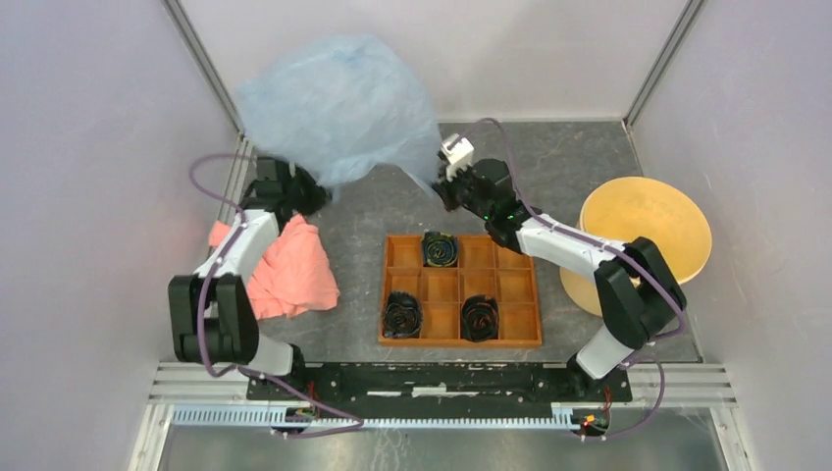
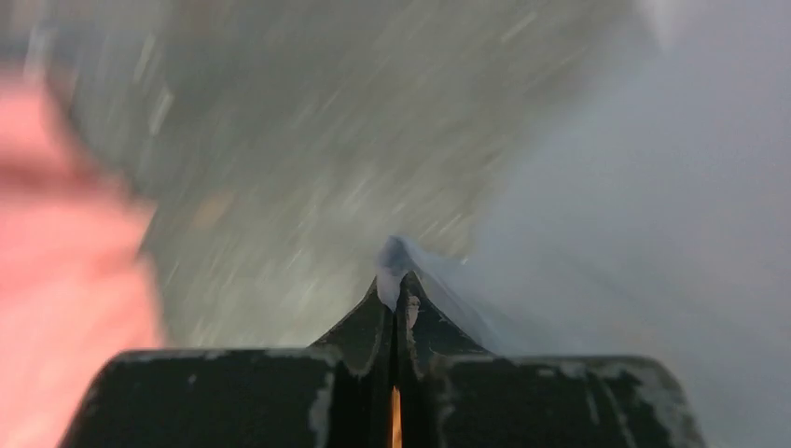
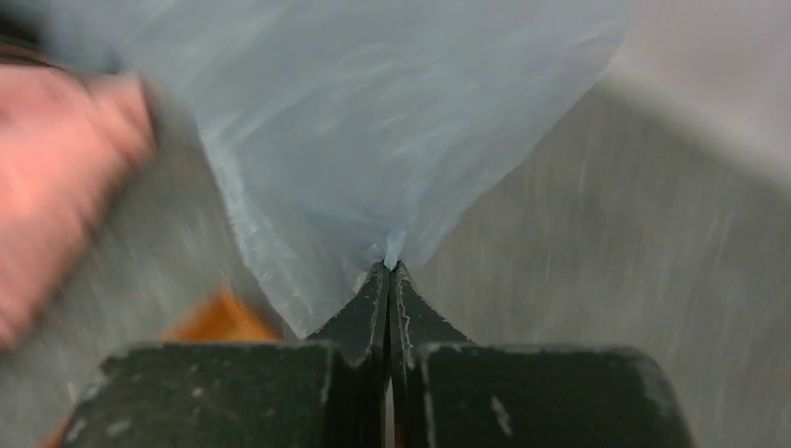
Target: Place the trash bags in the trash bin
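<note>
One pale blue trash bag (image 1: pixel 338 103) is held up in the air at the far left, close to the back wall. One edge is pinched by the left gripper (image 2: pixel 396 280), its jaws pressed together on the film, and another edge is pinched the same way by the right gripper (image 3: pixel 390 271). One yellow trash bin (image 1: pixel 648 226) is seen by the right wall, well apart from the bag. Three black rolls (image 1: pixel 440 248) are kept in one orange tray (image 1: pixel 461 342), each in its own box. One pink cloth (image 1: pixel 289 275) is laid left of the tray.
</note>
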Robot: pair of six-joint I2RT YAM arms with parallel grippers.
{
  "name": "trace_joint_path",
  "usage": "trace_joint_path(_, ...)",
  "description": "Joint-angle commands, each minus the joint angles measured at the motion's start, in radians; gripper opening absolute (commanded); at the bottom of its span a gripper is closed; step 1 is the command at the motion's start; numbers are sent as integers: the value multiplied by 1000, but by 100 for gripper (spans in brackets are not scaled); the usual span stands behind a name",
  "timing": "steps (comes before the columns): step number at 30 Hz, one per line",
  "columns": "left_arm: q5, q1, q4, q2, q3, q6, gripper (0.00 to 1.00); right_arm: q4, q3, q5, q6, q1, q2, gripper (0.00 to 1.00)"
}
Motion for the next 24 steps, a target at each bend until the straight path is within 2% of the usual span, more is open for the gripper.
trace_joint_path(1,64,4,-132,-162,119,3,2,-15,23,-44,93,-32,-189,1)
trace_joint_path(3,155,4,-132,-133,284,-23,2,-91,157,-49,53,-33,-218,1)
trace_joint_path(5,263,3,-54,-118,444,-76,2,-127,275,-67,13,-26,-256,1)
trace_joint_path(8,308,-78,80,-172,633,-77,2,-155,396,-67,-103,16,-346,0)
trace_joint_path(9,305,-101,149,-216,637,-65,2,-145,401,-78,-126,35,-386,0)
trace_joint_path(11,296,-137,324,-335,538,-59,2,-52,320,-145,-138,64,-497,0)
trace_joint_path(12,279,-138,396,-394,465,-54,2,56,242,-185,-119,69,-566,1)
trace_joint_path(14,166,-138,386,-501,345,-2,2,258,32,-227,-82,71,-673,1)
trace_joint_path(15,77,-138,306,-535,288,31,2,308,-34,-207,-67,69,-697,1)
trace_joint_path(17,-127,-138,134,-561,169,58,2,281,-124,-108,-51,70,-669,1)
trace_joint_path(20,-388,-134,-165,-436,27,37,2,158,-193,74,-90,59,-490,0)
trace_joint_path(22,-359,-109,-252,-302,-44,51,2,120,-231,98,-5,1,-364,0)
trace_joint_path(24,-209,-69,-215,-220,-112,67,2,153,-272,-59,117,-66,-288,0)
